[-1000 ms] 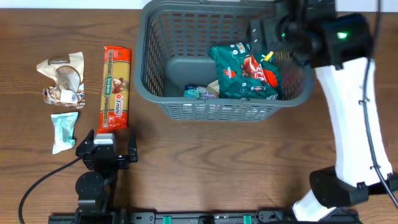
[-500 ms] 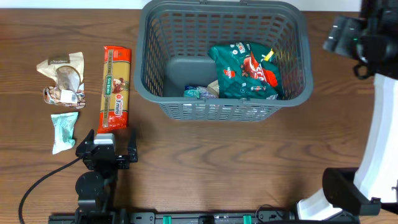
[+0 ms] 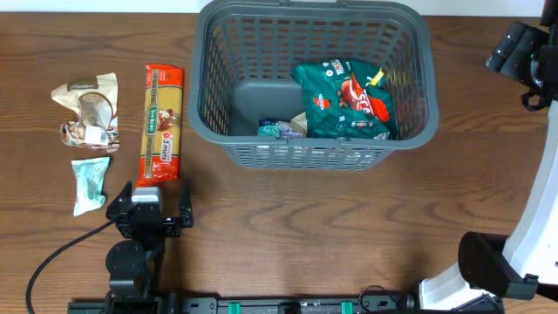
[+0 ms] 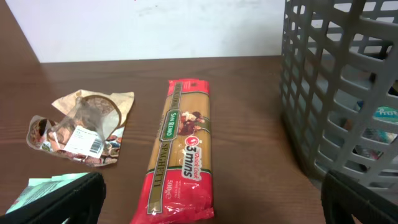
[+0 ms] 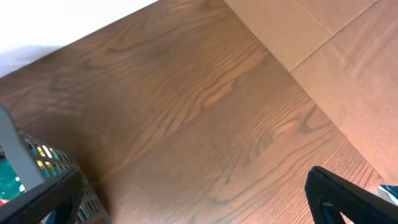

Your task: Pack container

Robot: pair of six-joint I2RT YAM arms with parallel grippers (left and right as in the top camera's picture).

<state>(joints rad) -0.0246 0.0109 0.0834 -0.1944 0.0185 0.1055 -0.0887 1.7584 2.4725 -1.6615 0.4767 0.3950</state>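
The container, a dark grey slotted basket (image 3: 305,153), stands at the back middle of the table. A green snack packet (image 3: 344,100) and a small packet (image 3: 279,129) lie inside it. My right gripper (image 3: 516,48) hovers right of the basket, open and empty; its wrist view shows wide-apart fingers (image 5: 193,205) over bare wood and the basket's corner (image 5: 15,155). My left gripper (image 3: 148,209) rests open at the front left, just short of a red spaghetti packet (image 3: 162,124). In the left wrist view the spaghetti (image 4: 183,158) lies between the open fingers (image 4: 211,208).
A crumpled clear-and-brown packet (image 3: 87,109) and a small mint-green packet (image 3: 90,183) lie left of the spaghetti. They also show in the left wrist view, crumpled packet (image 4: 81,127) and mint packet (image 4: 37,190), with the basket wall (image 4: 336,81) at the right.
My right gripper has moved from above the basket out to the right, past its rim, empty. The green packet stays in the basket. The left arm has not moved.
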